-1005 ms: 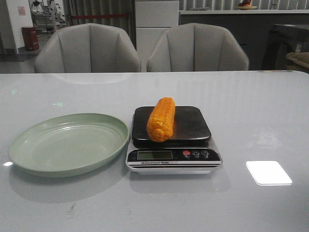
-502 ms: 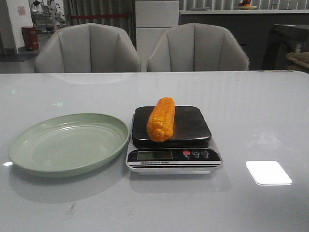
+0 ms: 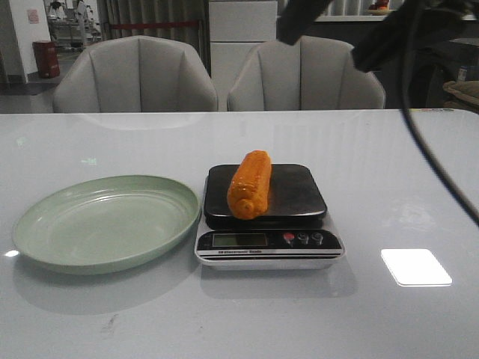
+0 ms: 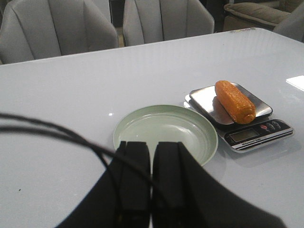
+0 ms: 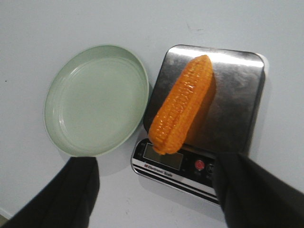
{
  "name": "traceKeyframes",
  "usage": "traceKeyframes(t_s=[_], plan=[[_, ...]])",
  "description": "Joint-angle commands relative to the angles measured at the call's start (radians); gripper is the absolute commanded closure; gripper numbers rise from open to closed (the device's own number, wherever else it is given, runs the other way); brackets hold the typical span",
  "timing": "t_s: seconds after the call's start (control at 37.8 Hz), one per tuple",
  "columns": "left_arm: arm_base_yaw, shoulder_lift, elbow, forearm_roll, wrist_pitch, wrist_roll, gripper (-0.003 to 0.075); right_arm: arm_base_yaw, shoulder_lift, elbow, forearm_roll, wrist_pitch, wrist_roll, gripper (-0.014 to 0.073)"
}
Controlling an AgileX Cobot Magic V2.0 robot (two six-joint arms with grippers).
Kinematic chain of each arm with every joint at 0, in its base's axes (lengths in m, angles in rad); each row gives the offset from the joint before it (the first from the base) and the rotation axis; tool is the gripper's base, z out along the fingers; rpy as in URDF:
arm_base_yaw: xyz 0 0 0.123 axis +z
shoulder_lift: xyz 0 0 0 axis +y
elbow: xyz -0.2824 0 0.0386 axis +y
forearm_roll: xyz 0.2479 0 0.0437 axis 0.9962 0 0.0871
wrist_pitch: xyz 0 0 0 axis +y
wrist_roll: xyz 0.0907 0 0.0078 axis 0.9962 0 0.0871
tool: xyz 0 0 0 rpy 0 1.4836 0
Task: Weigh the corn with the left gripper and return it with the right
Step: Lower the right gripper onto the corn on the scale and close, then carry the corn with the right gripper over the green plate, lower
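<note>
The orange-yellow corn (image 3: 250,185) lies lengthwise on the dark platform of the kitchen scale (image 3: 299,196). It also shows in the left wrist view (image 4: 234,101) and the right wrist view (image 5: 183,102). My left gripper (image 4: 152,159) is shut and empty, held back from the scale above the near rim of the green plate (image 4: 166,128). It does not show in the front view. My right gripper (image 5: 156,190) is wide open and empty, high above the scale's display edge. In the front view it is a dark blur at the top right (image 3: 348,26).
The empty green plate (image 3: 97,221) sits left of the scale, almost touching it. Two grey chairs (image 3: 135,75) stand behind the table's far edge. A black cable (image 3: 434,164) hangs from the right arm over the table's right side.
My right arm and its cable have come into the front view at the top right. The corn, the scale and the plate have not moved.
</note>
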Motion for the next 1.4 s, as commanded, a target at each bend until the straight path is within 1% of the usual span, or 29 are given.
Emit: traceKeyframes(t_s=[0.0,0.19,0.26,0.32,0.61,0.71,0.77,0.85,0.87,1.0,1.08,1.22,1.37], plan=[[-0.002,-0.020,-0.024,-0.009,-0.083,-0.005,0.0599,0.031,0.085,-0.138,-0.068,-0.002,0.102,0.0002],[-0.002,-0.020,-0.024,-0.009,-0.083,-0.005,0.0599,0.117,0.278,-0.341,-0.352,0.152,0.387,0.0002],[-0.002,-0.020,-0.024,-0.009,-0.083,-0.005,0.0599,0.148,0.348,-0.403,-0.425,0.217,0.507,0.0002],[-0.002,-0.020,-0.024,-0.009,-0.083,-0.005,0.0599,0.162,0.384,-0.434,-0.429,0.244,0.548,0.0002],[-0.002,-0.020,-0.024,-0.009,-0.083,-0.005,0.0599,0.174,0.545,-0.558,-0.435,0.380,0.623,0.0002],[-0.002,-0.020,-0.024,-0.009,-0.083,-0.005,0.0599,0.173,0.594,-0.591,-0.436,0.388,0.634,0.0012],[-0.002,-0.020,-0.024,-0.009,-0.083,-0.005,0.0599,0.173,0.615,-0.602,-0.436,0.389,0.634,0.0038],[-0.002,-0.020,-0.024,-0.009,-0.083,-0.005,0.0599,0.173,0.641,-0.614,-0.436,0.393,0.634,0.0109],[-0.002,-0.020,-0.024,-0.009,-0.083,-0.005,0.0599,0.173,0.652,-0.619,-0.436,0.399,0.634,0.0158],[-0.002,-0.020,-0.024,-0.009,-0.083,-0.005,0.0599,0.171,0.677,-0.622,-0.436,0.400,0.634,0.0340],[-0.002,-0.020,-0.024,-0.009,-0.083,-0.005,0.0599,0.171,0.674,-0.629,-0.436,0.394,0.634,0.0395],[-0.002,-0.020,-0.024,-0.009,-0.083,-0.005,0.0599,0.181,0.674,-0.709,-0.436,0.443,0.634,0.0399],[-0.002,-0.020,-0.024,-0.009,-0.083,-0.005,0.0599,0.233,0.674,-0.830,-0.435,0.471,0.627,0.0399]])
